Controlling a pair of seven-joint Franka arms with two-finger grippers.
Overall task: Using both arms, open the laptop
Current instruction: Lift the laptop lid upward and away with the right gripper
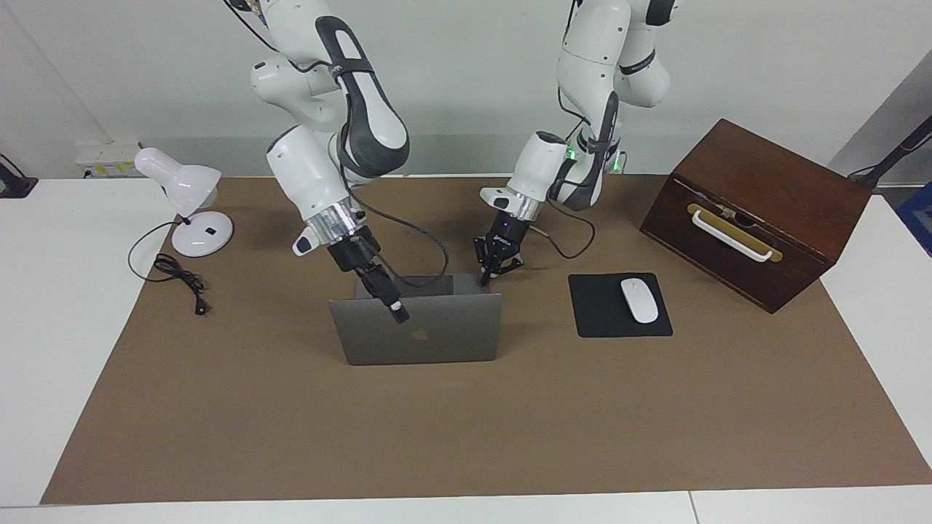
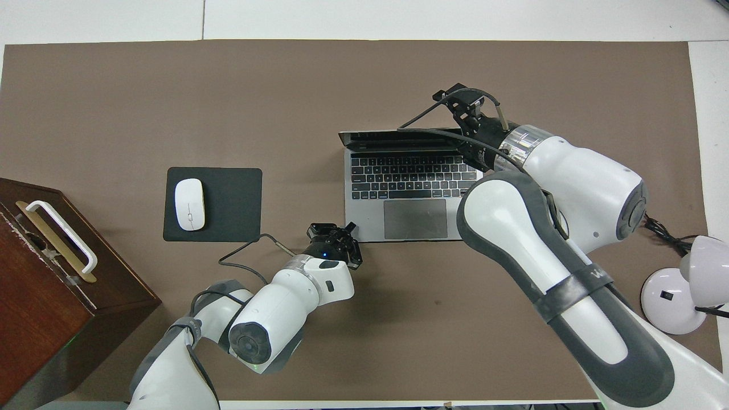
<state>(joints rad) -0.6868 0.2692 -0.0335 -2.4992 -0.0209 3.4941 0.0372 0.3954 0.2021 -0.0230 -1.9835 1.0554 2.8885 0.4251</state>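
The silver-grey laptop [image 1: 429,331] stands open in the middle of the brown mat, its lid upright and its apple logo turned away from the robots. Its keyboard shows in the overhead view [image 2: 407,176]. My right gripper [image 1: 397,311] reaches over the lid's top edge near the corner toward the right arm's end; it also shows in the overhead view [image 2: 462,108]. My left gripper [image 1: 489,276] is open, with one fingertip down on the base's corner nearest the robots, toward the left arm's end. It shows in the overhead view too [image 2: 342,232].
A black mouse pad [image 1: 593,320] with a white mouse [image 1: 638,300] lies beside the laptop toward the left arm's end. A brown wooden box [image 1: 757,211] with a white handle stands past it. A white desk lamp [image 1: 191,207] and its cable sit at the right arm's end.
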